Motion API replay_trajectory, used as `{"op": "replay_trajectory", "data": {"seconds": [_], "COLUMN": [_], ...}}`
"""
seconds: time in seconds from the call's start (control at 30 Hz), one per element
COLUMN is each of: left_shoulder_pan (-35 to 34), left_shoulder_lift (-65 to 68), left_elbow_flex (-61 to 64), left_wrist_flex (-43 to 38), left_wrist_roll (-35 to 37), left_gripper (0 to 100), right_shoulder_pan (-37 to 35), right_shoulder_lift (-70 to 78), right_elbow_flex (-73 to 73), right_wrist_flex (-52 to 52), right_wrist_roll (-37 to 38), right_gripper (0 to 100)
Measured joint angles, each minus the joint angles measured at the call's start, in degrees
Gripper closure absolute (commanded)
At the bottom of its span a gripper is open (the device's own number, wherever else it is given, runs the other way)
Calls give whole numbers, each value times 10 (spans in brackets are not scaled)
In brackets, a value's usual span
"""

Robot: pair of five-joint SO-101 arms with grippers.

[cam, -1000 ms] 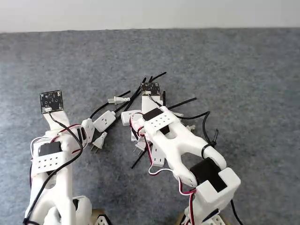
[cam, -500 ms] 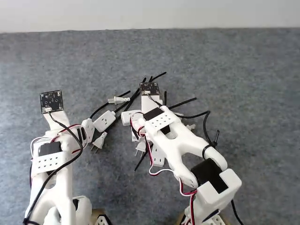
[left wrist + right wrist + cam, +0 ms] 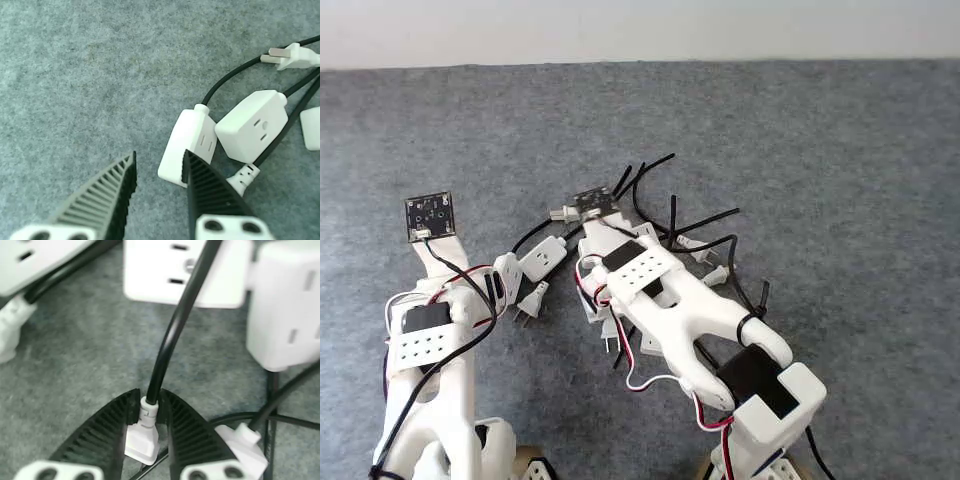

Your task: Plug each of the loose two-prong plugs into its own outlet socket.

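Right gripper (image 3: 148, 399) pinches a two-prong plug (image 3: 142, 440) by its thin neck, probably for carrying toward the outlet socket (image 3: 542, 258) at ten o'clock; left gripper (image 3: 159, 162) hangs spread.

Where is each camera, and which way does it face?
High view: fixed overhead, facing down at carpet; left arm, right arm show.
Left wrist view: on left arm, facing square socket past open left gripper.
Right wrist view: on right arm, facing right gripper shut on a plug.
High and left wrist share that socket.
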Motion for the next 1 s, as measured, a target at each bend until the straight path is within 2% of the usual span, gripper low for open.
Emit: {"op": "replay_trajectory", "data": {"seconds": [0.1, 0.27, 0.6, 0.8, 1.0], "left_shoulder_pan": [0, 0, 0, 0, 0], "left_shoulder_lift": [0, 0, 0, 0, 0], "left_elbow_flex": [0, 0, 0, 0, 0], "left_wrist_flex": [0, 0, 0, 0, -6], "left_wrist_roll": [0, 0, 0, 0, 0], "left_gripper": [852, 852, 852, 852, 852], "right_shoulder_pan": [-3, -3, -3, 3, 4], "right_shoulder_lift": [0, 0, 0, 0, 0], "right_elbow_flex": [0, 0, 0, 0, -12], "right_wrist_flex": [0, 1, -11, -11, 11], "right_wrist_roll": [11, 16, 16, -16, -20], "right_gripper": [968, 843, 846, 952, 894]}}
